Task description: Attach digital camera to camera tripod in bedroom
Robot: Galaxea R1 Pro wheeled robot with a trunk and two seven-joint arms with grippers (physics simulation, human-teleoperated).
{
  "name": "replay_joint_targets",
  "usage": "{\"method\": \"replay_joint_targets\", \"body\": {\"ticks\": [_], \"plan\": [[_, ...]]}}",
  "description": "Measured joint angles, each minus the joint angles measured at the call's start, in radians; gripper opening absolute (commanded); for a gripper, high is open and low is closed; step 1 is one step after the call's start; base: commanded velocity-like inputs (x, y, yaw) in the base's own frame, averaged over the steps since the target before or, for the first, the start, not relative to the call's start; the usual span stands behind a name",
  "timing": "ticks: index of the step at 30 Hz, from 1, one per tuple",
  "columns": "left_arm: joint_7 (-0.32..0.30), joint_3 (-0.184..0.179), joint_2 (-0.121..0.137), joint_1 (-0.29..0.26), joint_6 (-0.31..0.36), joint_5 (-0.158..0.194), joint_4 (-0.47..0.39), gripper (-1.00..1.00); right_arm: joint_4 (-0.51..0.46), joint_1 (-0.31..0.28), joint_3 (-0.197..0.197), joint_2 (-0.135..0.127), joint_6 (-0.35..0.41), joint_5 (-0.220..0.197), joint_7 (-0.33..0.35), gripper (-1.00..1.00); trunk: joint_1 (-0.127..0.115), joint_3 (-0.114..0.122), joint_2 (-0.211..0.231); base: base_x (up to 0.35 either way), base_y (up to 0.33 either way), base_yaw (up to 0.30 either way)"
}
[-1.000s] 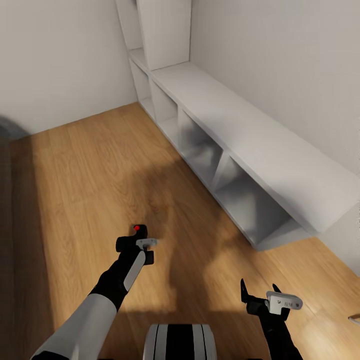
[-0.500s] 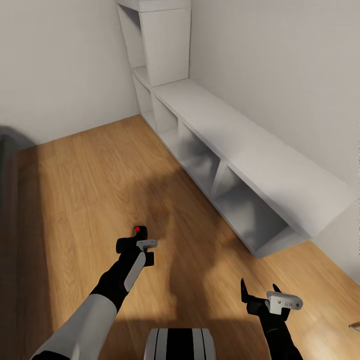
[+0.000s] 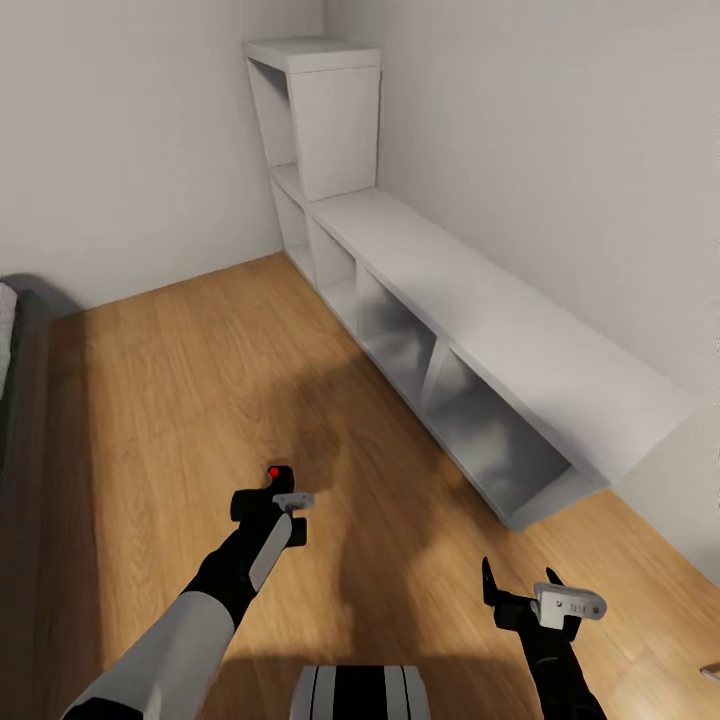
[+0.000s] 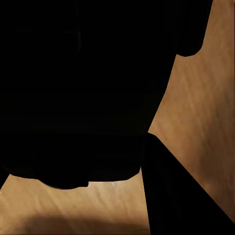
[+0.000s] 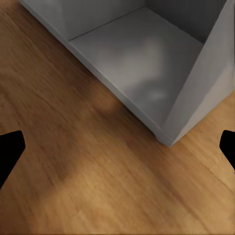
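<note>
The view has tilted up, baring the white shelving (image 3: 480, 330) top; left tool (image 3: 272, 498) pinches the digital camera (image 3: 262, 496) at lower centre, right tool (image 3: 520, 590) spread

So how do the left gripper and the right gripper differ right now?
The left gripper is shut on the digital camera, whose red button faces up; the right gripper is open and holds nothing. In the head view the left gripper reaches farther forward over the wood floor, while the right gripper sits closer to the robot, nearer the white cube shelving. Both hang above the floor, touching neither it nor the shelving.
</note>
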Motion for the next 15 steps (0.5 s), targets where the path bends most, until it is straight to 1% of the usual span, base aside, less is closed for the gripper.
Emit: {"method": "replay_joint_targets", "body": {"ticks": [5, 10, 13, 15], "plan": [[-0.001, 0.0, 0.001, 0.0, -0.001, 0.001, 0.016, -1.0, 0.0, 0.0, 0.001, 0.0, 0.0, 0.0, 0.0, 1.0, -0.002, 0.019, 0.001, 0.0, 0.0, 0.0], [-0.003, 0.001, 0.001, 0.0, -0.007, 0.001, 0.068, -1.0, 0.007, 0.0, 0.003, 0.002, 0.001, -0.001, 0.002, 1.0, -0.004, 0.039, 0.002, 0.0, 0.0, 0.0], [-0.006, 0.001, 0.003, 0.0, -0.031, 0.0, 0.083, -1.0, 0.013, 0.0, 0.003, 0.002, 0.001, -0.001, 0.004, 1.0, -0.006, 0.05, 0.003, 0.0, 0.0, 0.0], [-0.007, 0.0, 0.003, 0.0, -0.077, -0.002, 0.084, -1.0, 0.026, 0.0, 0.003, 0.003, 0.001, 0.0, 0.005, 1.0, -0.007, 0.058, 0.003, 0.0, 0.0, 0.0]]}}
